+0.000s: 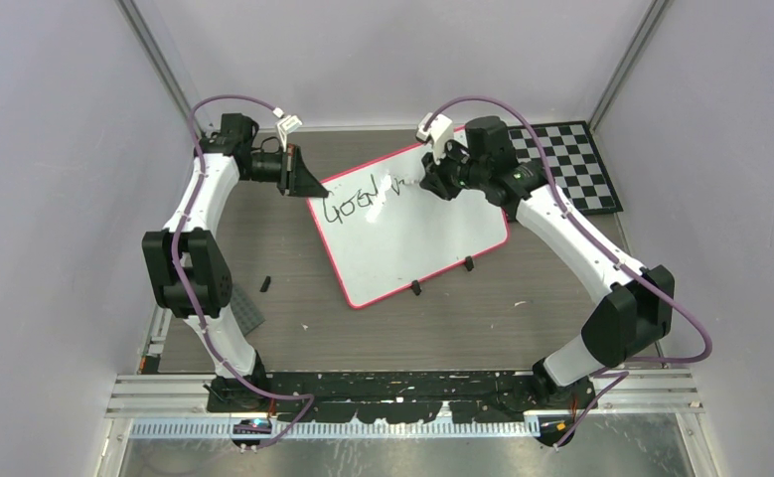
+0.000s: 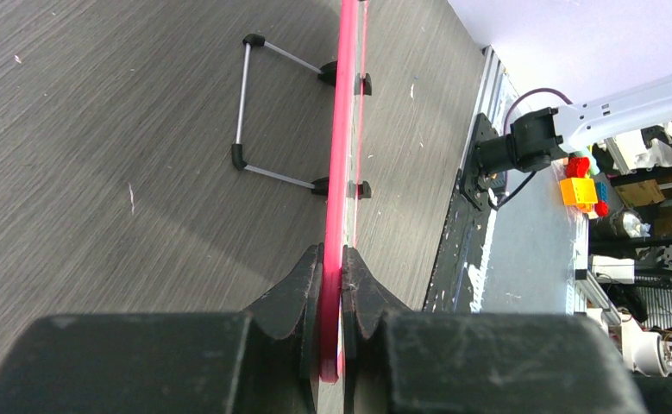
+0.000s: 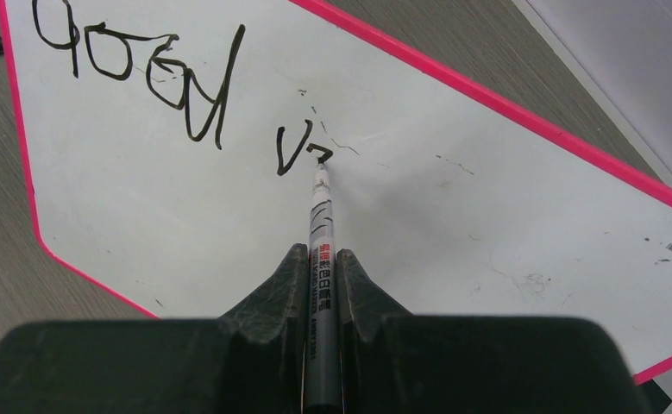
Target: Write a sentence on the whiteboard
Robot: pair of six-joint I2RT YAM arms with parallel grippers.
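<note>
- Left claw (image 2: pixel 332 259) clamped the rim of the whiteboard (image 1: pixel 412 248), propped on the table (image 1: pixel 293 333).
- Right claw (image 3: pixel 319 259) pinched a marker (image 3: pixel 321 211), tip on the board.
- The sentence (image 3: pixel 142 78) read "Good v"; next letters likely needed steady rightward strokes.

Pink-rimmed whiteboard (image 1: pixel 432 248), propped at a tilt, sentence (image 1: pixel 358 206) reading "Good v"

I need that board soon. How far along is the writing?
Done: "Good" on the whiteboard. In hand: the right fingers hold a marker, tip at a barely started second word; the left fingers clamp the board's rim. Left: the rest of the sentence.
</note>
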